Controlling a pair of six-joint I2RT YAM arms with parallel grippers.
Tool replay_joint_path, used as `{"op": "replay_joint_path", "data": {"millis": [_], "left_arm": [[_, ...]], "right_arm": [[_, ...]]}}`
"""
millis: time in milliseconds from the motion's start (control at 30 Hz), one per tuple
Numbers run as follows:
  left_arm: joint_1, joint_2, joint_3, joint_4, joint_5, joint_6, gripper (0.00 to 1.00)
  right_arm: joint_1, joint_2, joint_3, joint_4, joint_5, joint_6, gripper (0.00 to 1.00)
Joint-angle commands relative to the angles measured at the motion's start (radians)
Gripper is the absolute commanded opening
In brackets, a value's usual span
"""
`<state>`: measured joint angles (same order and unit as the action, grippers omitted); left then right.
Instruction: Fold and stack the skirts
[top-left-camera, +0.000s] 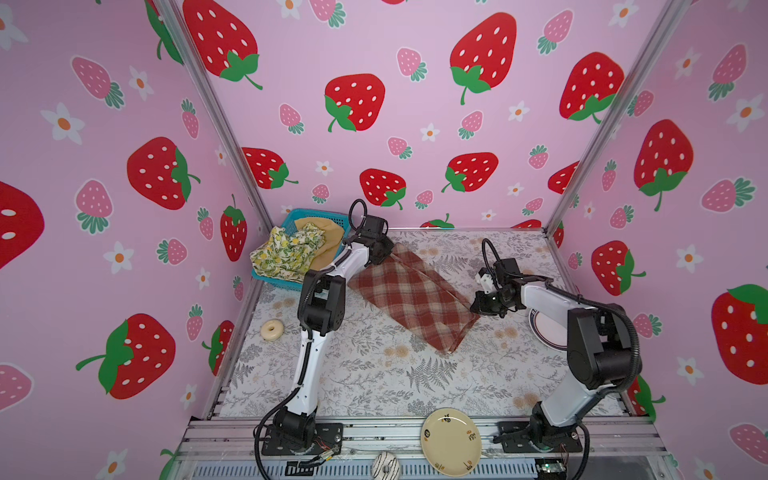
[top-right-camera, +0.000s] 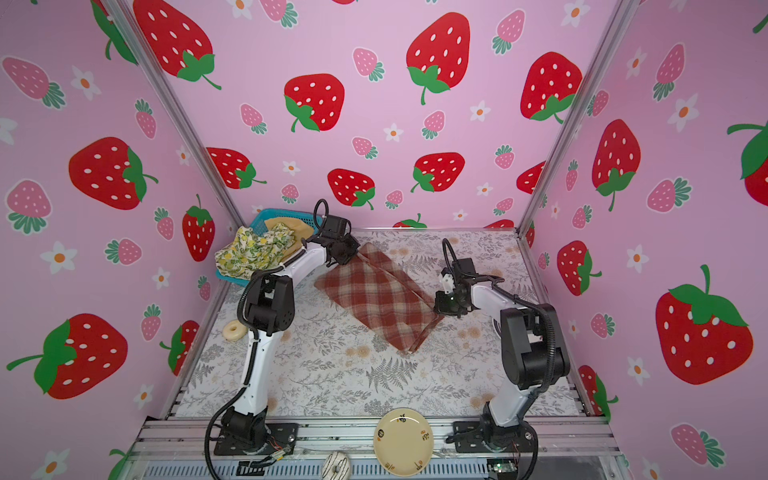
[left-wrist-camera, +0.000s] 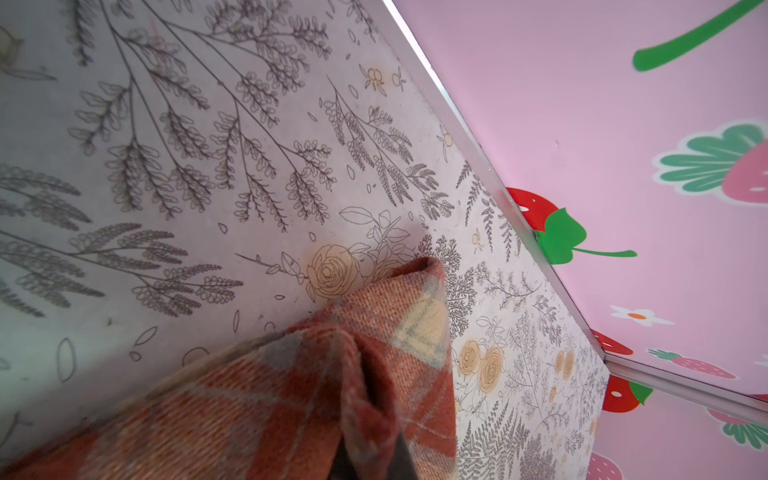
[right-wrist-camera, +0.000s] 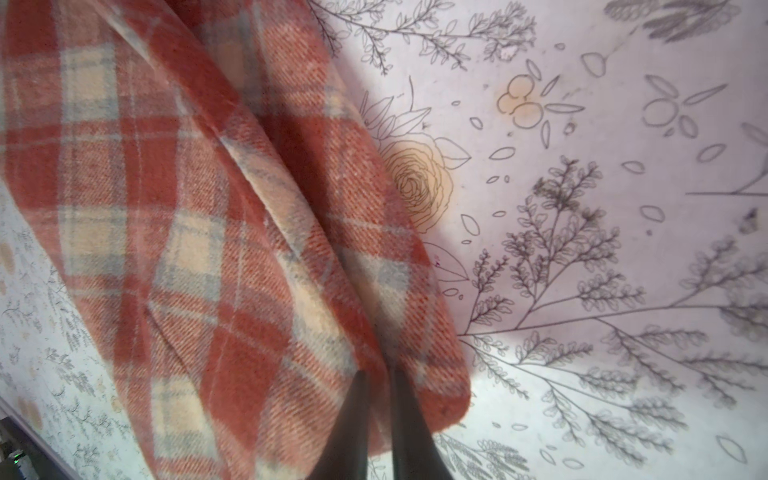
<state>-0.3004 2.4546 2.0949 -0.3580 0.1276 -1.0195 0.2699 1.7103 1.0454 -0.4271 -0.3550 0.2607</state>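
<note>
While both pincers hold it, the red-and-cream plaid skirt (top-left-camera: 411, 297) lies slantwise across the middle of the floral table (top-left-camera: 374, 382), doubled into a long band. The left gripper (top-left-camera: 383, 254) is pressed together on the band's far corner, just beside the blue mesh basket (top-left-camera: 293, 217). The left wrist view shows cloth bunched at its tip. The right gripper (top-left-camera: 478, 306) pinches the corner nearest the right arm, its dark fingers (right-wrist-camera: 353, 432) almost meeting with a fold of weave between them.

The cloth looks thick, woolly and limp. It is probably light and not slippery, and likely to sag in the middle if raised by its ends. Corners and hem edges seem the surest holds. The lemon-print skirt (top-left-camera: 286, 254) and the mustard skirt (top-left-camera: 330, 239) lie heaped, unfolded, in and over the basket.
</note>
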Motion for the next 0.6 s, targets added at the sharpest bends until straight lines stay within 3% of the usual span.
{"op": "replay_joint_path", "data": {"millis": [0, 233, 333, 467, 567], "left_arm": [[0.000, 0.007, 0.058, 0.037, 0.031, -0.012, 0.12], [0.000, 0.020, 0.102, 0.046, 0.062, -0.011, 0.26], [0.000, 0.021, 0.124, 0.039, 0.069, -0.006, 0.38], [0.001, -0.009, 0.115, 0.045, 0.092, 0.004, 0.49], [0.001, -0.088, 0.028, 0.081, 0.098, 0.019, 0.76]], "right_arm": [[-0.008, 0.007, 0.013, 0.017, 0.047, -0.003, 0.15], [-0.008, -0.007, 0.010, 0.042, 0.094, 0.015, 0.15], [-0.008, -0.019, 0.014, 0.053, 0.089, 0.018, 0.15], [0.007, -0.080, -0.005, 0.060, 0.060, 0.020, 0.34], [0.036, -0.153, -0.046, 0.065, 0.060, 0.023, 0.51]]}}
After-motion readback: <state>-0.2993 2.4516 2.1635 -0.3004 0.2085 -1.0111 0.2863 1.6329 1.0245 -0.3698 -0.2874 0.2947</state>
